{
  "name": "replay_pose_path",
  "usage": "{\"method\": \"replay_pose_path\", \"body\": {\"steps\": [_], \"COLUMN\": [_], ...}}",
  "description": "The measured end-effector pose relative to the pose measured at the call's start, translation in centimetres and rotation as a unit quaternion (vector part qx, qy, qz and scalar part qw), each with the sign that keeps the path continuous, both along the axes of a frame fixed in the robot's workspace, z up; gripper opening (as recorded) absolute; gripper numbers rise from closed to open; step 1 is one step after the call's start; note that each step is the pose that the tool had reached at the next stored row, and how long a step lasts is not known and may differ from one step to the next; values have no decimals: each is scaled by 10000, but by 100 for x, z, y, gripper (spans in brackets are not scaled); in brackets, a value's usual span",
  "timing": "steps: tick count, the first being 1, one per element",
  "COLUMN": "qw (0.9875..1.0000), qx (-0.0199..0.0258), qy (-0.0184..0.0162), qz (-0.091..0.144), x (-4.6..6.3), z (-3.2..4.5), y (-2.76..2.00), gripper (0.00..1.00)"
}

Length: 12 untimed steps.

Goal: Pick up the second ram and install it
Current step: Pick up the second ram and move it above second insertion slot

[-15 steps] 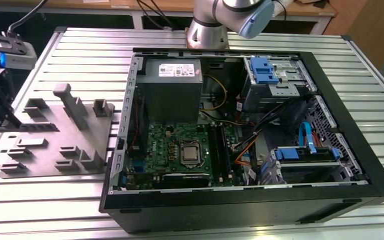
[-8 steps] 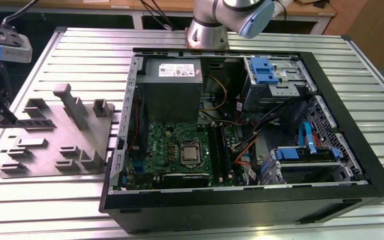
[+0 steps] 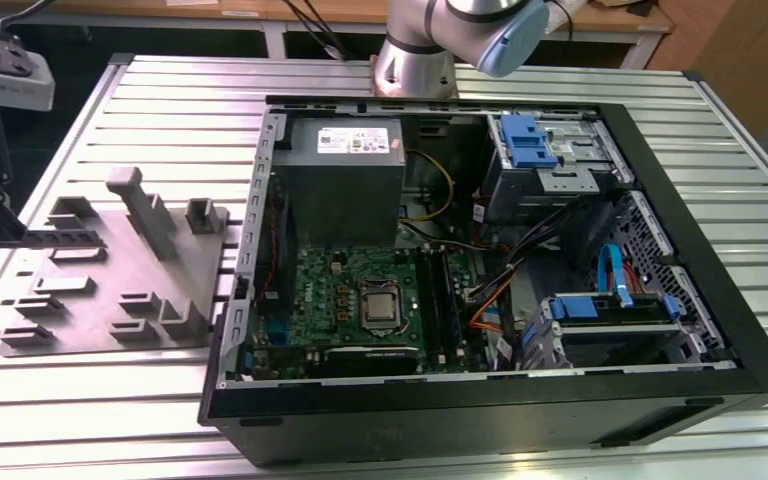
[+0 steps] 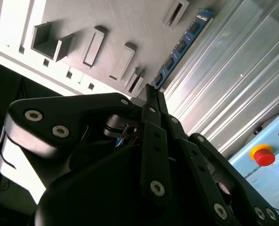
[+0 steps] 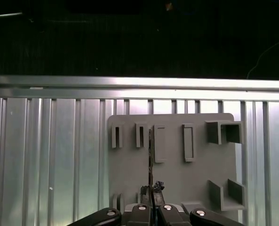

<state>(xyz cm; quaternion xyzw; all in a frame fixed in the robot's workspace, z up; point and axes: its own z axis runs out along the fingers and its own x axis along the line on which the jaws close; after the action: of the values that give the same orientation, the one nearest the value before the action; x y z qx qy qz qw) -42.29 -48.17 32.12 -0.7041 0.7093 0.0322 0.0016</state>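
Partly hidden | second ram | near end inside clamped gripper

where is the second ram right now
In the second wrist view, the second ram sticks out from the gripper, which clamps one end, and it hangs above the grey holder plate on the ribbed metal table.

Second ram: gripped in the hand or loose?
Gripped. In the second wrist view the hand pinches one end of the second ram; the rest juts out beyond its tips.
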Motion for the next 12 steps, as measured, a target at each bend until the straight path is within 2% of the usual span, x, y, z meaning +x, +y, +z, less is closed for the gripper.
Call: {"method": "replay_pose_path", "body": {"steps": [12], "qw": [10000], "qx": [0], "qy": [0], "qz": [-19], "x": [0], "z": [237], "y": [0], "gripper": [12]}}
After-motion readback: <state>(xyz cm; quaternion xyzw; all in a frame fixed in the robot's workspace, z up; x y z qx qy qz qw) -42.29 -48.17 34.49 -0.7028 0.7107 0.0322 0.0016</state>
